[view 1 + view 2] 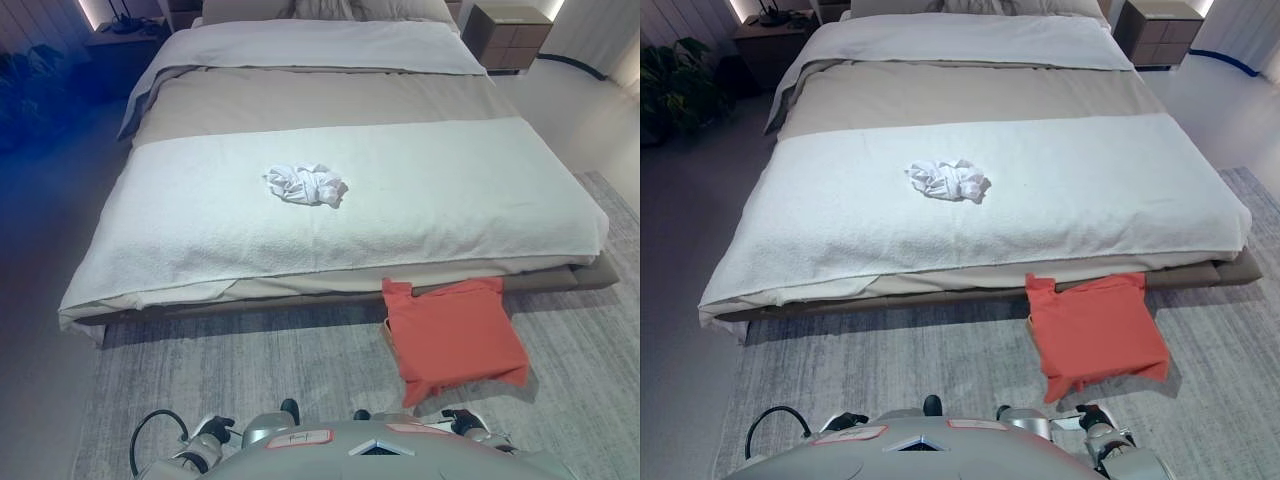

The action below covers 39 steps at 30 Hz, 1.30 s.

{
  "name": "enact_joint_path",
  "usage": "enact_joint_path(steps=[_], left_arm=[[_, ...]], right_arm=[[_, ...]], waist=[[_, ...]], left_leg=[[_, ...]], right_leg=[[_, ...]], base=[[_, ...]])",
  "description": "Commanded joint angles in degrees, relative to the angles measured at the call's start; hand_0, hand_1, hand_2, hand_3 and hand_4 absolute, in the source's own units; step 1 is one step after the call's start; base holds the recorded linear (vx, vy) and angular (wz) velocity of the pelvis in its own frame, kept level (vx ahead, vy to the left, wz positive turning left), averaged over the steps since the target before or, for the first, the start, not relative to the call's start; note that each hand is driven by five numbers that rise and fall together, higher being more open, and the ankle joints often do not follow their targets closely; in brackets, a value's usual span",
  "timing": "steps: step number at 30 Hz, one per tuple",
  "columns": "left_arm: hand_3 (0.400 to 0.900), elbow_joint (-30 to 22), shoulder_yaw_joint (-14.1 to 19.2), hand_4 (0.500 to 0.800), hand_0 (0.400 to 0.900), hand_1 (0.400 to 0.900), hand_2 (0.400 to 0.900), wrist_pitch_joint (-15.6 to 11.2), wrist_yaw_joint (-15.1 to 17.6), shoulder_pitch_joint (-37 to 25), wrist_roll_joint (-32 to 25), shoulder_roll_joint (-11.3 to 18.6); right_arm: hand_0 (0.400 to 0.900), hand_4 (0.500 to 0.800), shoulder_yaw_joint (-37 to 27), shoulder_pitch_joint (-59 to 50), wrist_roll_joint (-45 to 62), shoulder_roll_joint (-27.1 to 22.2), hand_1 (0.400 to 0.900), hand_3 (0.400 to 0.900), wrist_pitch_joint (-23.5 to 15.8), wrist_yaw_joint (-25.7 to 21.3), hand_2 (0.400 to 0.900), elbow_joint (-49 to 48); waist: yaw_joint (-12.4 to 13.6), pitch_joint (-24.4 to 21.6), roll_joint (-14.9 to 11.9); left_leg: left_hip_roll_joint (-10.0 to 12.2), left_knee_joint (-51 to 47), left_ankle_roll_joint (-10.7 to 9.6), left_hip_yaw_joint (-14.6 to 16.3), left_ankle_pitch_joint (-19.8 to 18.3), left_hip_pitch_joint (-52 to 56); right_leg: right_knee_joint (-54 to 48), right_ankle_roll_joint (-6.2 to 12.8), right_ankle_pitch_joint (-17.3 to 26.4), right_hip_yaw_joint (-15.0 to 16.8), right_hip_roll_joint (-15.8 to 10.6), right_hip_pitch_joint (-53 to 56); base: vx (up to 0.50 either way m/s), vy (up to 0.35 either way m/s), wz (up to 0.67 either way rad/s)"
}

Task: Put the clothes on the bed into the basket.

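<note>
A crumpled white garment (305,185) lies near the middle of the bed, on the white blanket (450,200) that covers the bed's near half. On the rug at the foot of the bed, right of centre, an orange cloth (455,335) is draped over a low container. Only a tan edge (386,328) of that container shows at its left. The cloth's top edge touches the bed's side. Both of my hands show in both views.
The bed (320,100) has a beige cover and a folded-back grey sheet further up. A grey rug (250,380) spreads under its foot. A nightstand (510,35) stands at the far right, a dark cabinet (765,40) and a plant (675,85) at the far left.
</note>
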Motion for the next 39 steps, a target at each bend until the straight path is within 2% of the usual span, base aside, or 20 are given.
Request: enact_joint_path(steps=[1,24,32,33,35,36,38,39], left_arm=[[0.9,4.28,0.25,0.8,0.9,0.9,0.9,-0.09,0.61,-4.34,0.25,0.91],[0.9,4.32,0.48,0.8,0.9,0.9,0.9,-0.09,0.62,-4.28,-0.2,1.08],[0.9,3.88,0.56,0.8,0.9,0.9,0.9,0.1,1.18,-5.5,-1.08,1.91],[0.9,3.64,0.73,0.8,0.9,0.9,0.9,0.22,1.45,-5.98,-1.25,2.35],[0.9,3.49,1.18,0.8,0.9,0.9,0.9,0.29,1.84,-6.39,-1.78,2.45],[0.9,3.43,1.18,0.8,0.9,0.9,0.9,0.34,2.1,-6.91,-2.23,2.26],[0.9,3.67,1.4,0.8,0.9,0.9,0.9,0.39,2.56,-7.66,-3.71,1.93],[0.9,3.93,2.0,0.8,0.9,0.9,0.9,0.11,2.87,-7.87,-5.01,1.85]], right_arm=[[0.9,0.8,1.04,-3.31,0.3,-2.32,0.9,0.9,0.23,-1.39,0.9,2.62],[0.9,0.8,1.61,-3.27,-0.54,-2.09,0.9,0.9,0.3,-1.36,0.9,2.64],[0.9,0.8,2.07,-4.82,-0.34,-2.74,0.9,0.9,0.08,-1.64,0.9,1.86],[0.9,0.8,2.54,-5.26,-0.33,-2.83,0.9,0.9,-0.19,-1.66,0.9,1.7],[0.9,0.8,2.52,-5.28,-0.1,-3.26,0.9,0.9,-0.38,-1.73,0.9,1.84],[0.9,0.8,2.36,-5.38,-0.05,-3.74,0.9,0.9,-0.36,-1.89,0.9,1.76],[0.9,0.8,2.35,-5.83,-0.15,-4.59,0.9,0.9,-0.08,-2.22,0.9,1.88],[0.9,0.8,2.13,-6.24,0.04,-5.08,0.9,0.9,-0.01,-2.42,0.9,2.15]], waist=[[0.21,1.02,-0.59],[0.03,1.3,-0.65],[-0.28,2.8,-1.08],[-0.31,3.51,-1.73],[0.29,5.41,-3.11],[0.73,6.95,-3.47],[1.66,9.18,-4.11],[2.49,9.81,-4.12]], left_leg=[[-1.66,0.28,-0.04,0.06,-4.21,1.84],[-1.36,0.28,-0.19,-0.04,-4.39,2.12],[0.77,0.54,-0.83,-0.31,-3.05,0.79],[1.31,5.46,-0.7,-0.42,-4.56,-1.65],[0.08,17.83,-0.71,-0.64,-6.08,-7.88],[-0.6,24.62,-0.83,-1.55,-5.12,-12.34],[-3.15,30.26,-0.9,-4.37,-2.12,-17.83],[-4.81,28.88,-0.62,-4.84,-2.07,-21.77]], right_leg=[[0.11,2.57,2.5,-3.05,-1.1,-2.74],[0.11,2.17,2.13,-3.24,-0.7,-2.42],[2.51,0.83,0.85,-2.45,1.21,-5.39],[4.56,0.0,-0.06,-1.59,1.63,-6.82],[6.18,-1.43,-0.93,-0.42,1.89,-7.3],[6.63,-1.98,-1.14,-0.82,1.81,-7.22],[6.76,-2.81,-1.88,-1.42,1.6,-6.65],[6.3,-2.66,-2.43,-1.38,1.72,-5.97]], base=[[0.0,0.0,0.0],[0.0,-0.01,0.0],[-0.01,-0.075,0.0],[-0.07,-0.158,0.04],[-0.12,-0.168,0.16],[-0.11,-0.148,0.18],[-0.02,-0.099,0.04],[0.1,-0.046,-0.05]])
